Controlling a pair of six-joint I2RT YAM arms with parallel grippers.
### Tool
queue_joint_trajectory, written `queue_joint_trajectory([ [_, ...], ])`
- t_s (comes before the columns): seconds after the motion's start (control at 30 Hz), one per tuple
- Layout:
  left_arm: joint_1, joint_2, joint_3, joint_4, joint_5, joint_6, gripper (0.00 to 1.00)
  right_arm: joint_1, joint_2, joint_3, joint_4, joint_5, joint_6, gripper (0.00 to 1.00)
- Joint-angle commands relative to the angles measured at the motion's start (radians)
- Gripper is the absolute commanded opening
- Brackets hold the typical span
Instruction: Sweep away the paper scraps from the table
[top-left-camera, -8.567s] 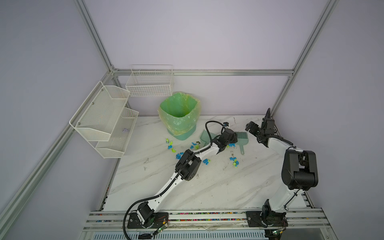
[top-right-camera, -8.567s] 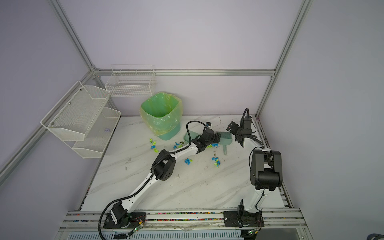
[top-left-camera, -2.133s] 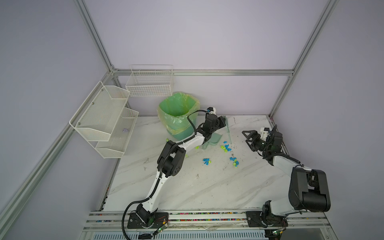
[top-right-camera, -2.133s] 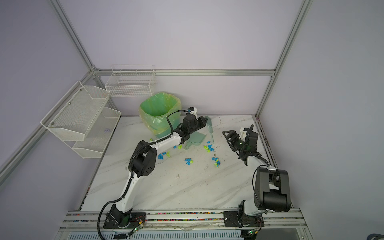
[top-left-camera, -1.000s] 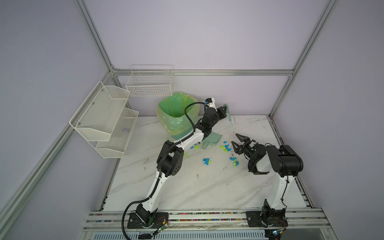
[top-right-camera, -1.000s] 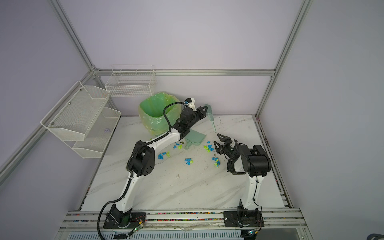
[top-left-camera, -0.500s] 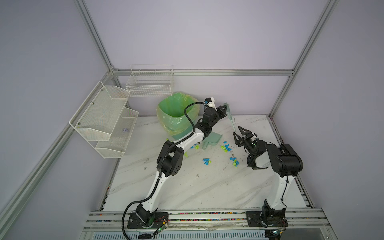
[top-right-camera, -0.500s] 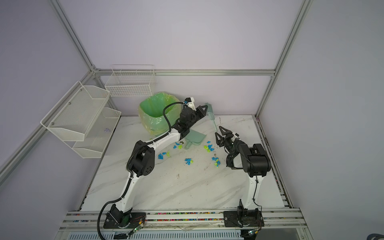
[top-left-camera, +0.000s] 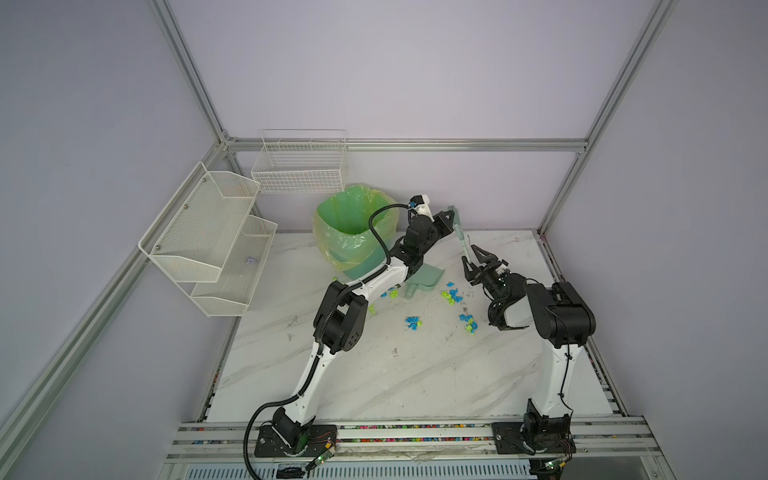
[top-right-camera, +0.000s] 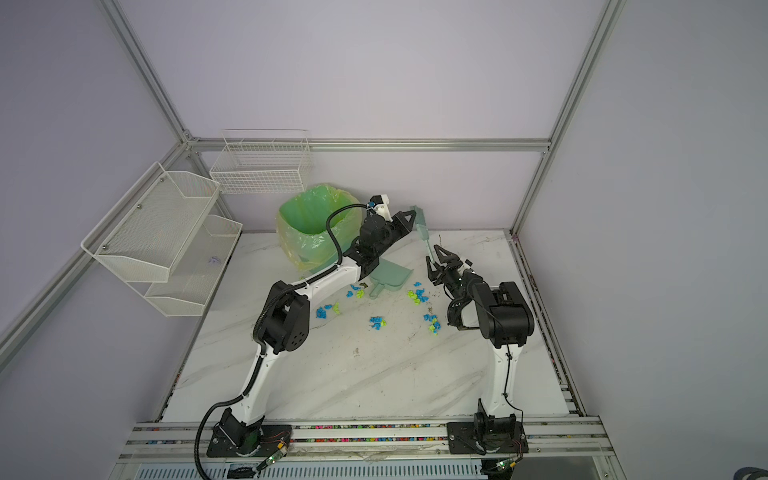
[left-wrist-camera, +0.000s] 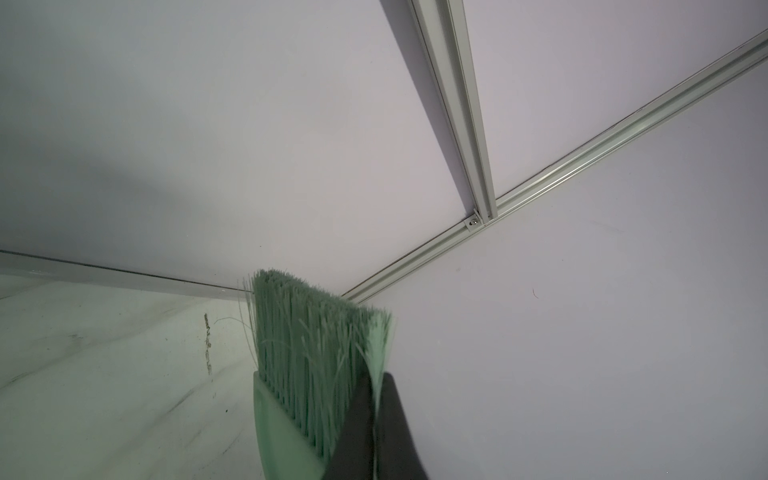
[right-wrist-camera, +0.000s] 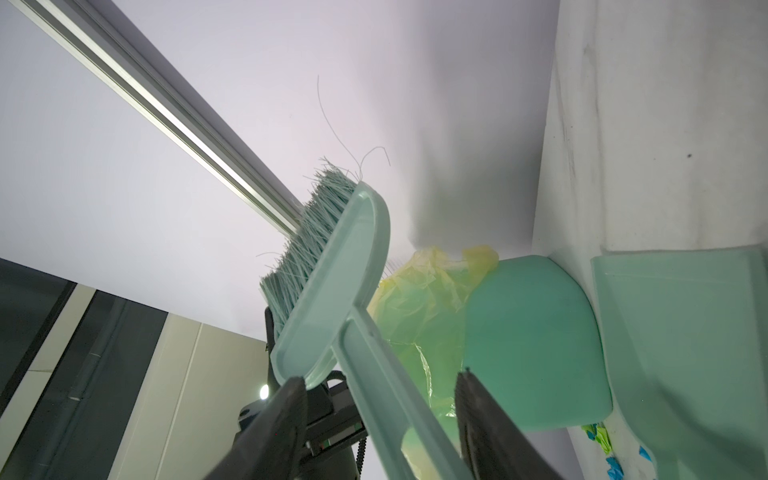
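Aloft, brush between right fingers.

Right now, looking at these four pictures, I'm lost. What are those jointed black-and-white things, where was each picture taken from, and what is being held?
Those are two robot arms, the left arm and the right arm, bolted at the front of a marble table. Each ends in a two-fingered claw, called a gripper. Two pictures come from two cameras high above; the other two come from small cameras on the arms' wrists. On the table lie blue and green paper scraps, a dustpan and a bin lined with a green bag. The left gripper is shut on the bristle end of a small brush, held up in the air. The right gripper has its fingers open on either side of the brush's handle, not closed on it.
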Motion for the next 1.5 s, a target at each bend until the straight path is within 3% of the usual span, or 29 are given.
queue_joint_trajectory([
  [0.0, -0.006, -0.057, -0.048, 0.067, 0.021, -0.011, 0.00, 0.003, 0.017, 0.029, 0.298, 0.062, 0.125, 0.53],
  [0.17, -0.006, -0.073, -0.082, 0.077, 0.022, -0.008, 0.00, 0.003, 0.031, 0.042, 0.297, 0.071, 0.117, 0.35],
  [0.37, -0.004, -0.081, -0.093, 0.065, 0.026, -0.004, 0.00, 0.003, 0.021, 0.037, 0.297, 0.072, 0.104, 0.02],
  [0.53, 0.001, -0.095, -0.126, 0.061, 0.031, -0.014, 0.03, 0.001, -0.001, 0.013, 0.297, 0.058, 0.060, 0.00],
  [0.57, 0.002, -0.101, -0.138, 0.063, 0.034, -0.017, 0.14, 0.000, -0.004, 0.004, 0.297, 0.059, 0.052, 0.00],
  [0.63, 0.008, -0.118, -0.167, 0.072, 0.044, -0.016, 0.49, -0.004, -0.012, -0.022, 0.297, 0.071, 0.032, 0.00],
  [0.7, 0.010, -0.136, -0.189, 0.066, 0.059, 0.002, 0.76, -0.012, -0.019, -0.042, 0.297, 0.085, 0.013, 0.00],
  [0.8, 0.011, -0.169, -0.218, 0.032, 0.079, 0.033, 1.00, -0.015, -0.032, -0.054, 0.295, 0.110, -0.013, 0.00],
  [0.97, 0.014, -0.214, -0.275, -0.023, 0.110, 0.033, 1.00, -0.014, -0.039, -0.038, 0.295, 0.126, -0.040, 0.00],
  [1.23, 0.004, -0.189, -0.239, -0.109, 0.214, 0.010, 1.00, -0.014, -0.050, -0.013, 0.295, 0.141, -0.089, 0.00],
  [1.47, 0.005, -0.189, -0.281, -0.122, 0.206, 0.027, 1.00, -0.026, -0.100, -0.006, 0.296, 0.176, -0.134, 0.00],
])
